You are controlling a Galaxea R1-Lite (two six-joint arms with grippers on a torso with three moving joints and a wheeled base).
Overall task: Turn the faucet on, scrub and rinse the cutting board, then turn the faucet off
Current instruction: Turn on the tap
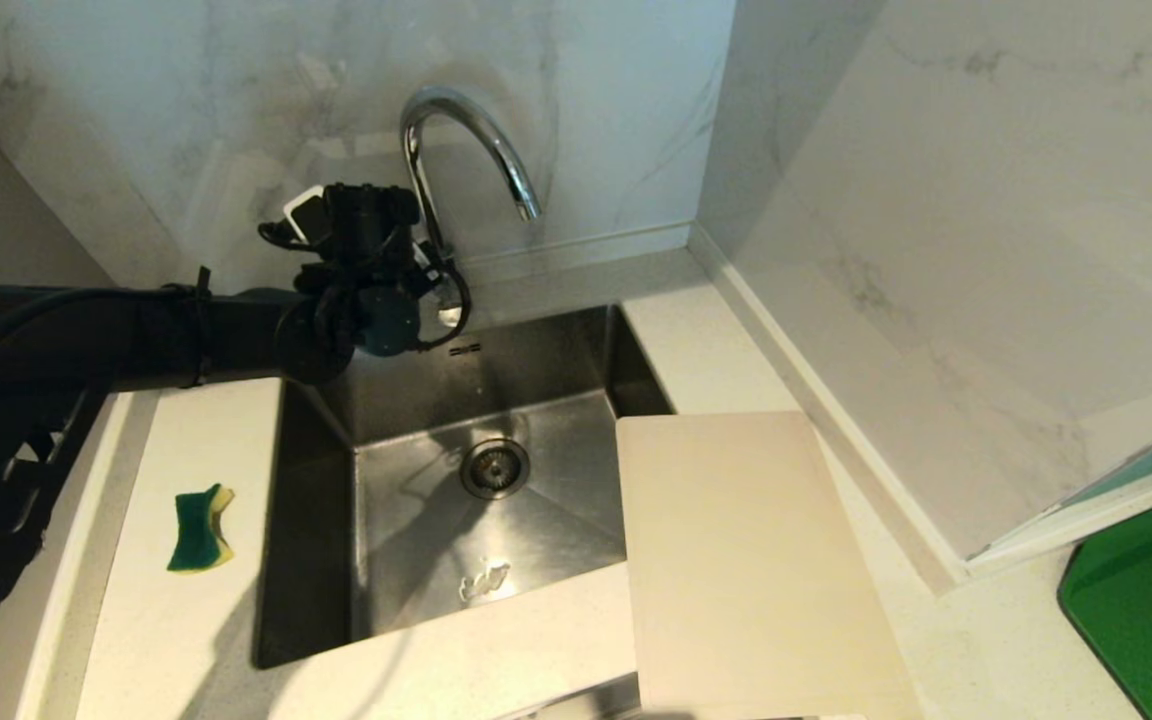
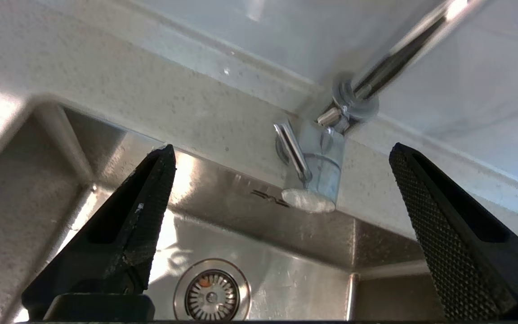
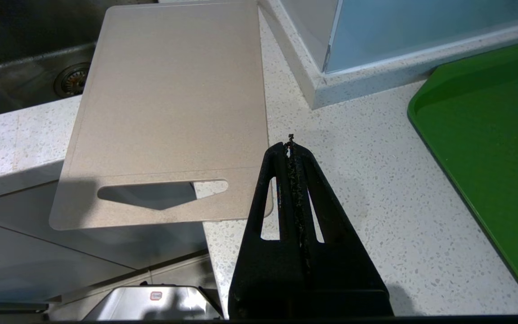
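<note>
Left pincer (image 2: 281,153) spread wide at the faucet (image 1: 466,150) base, nothing pinched; right pincer (image 3: 291,146) pressed together, empty, over the worktop (image 1: 166,620).

Left to right: green-yellow sponge (image 1: 201,528) lies on the left worktop strip, near the sink (image 1: 316,560) rim, open room all around it. My left arm reaches across to the back of the sink; the faucet's side lever (image 2: 291,150) sits beyond my fingertips (image 2: 439,216), not touching either one. Basin has only the drain (image 1: 495,467) and a small white patch in it. Cutting board (image 1: 746,560) lies flat right of the sink, its left edge overhanging the basin, its slotted end overhanging the worktop's front edge. My right pincer hovers just beside that end. Green mat (image 1: 1151,600) far right, well apart from the board. No writing that I can read.
</note>
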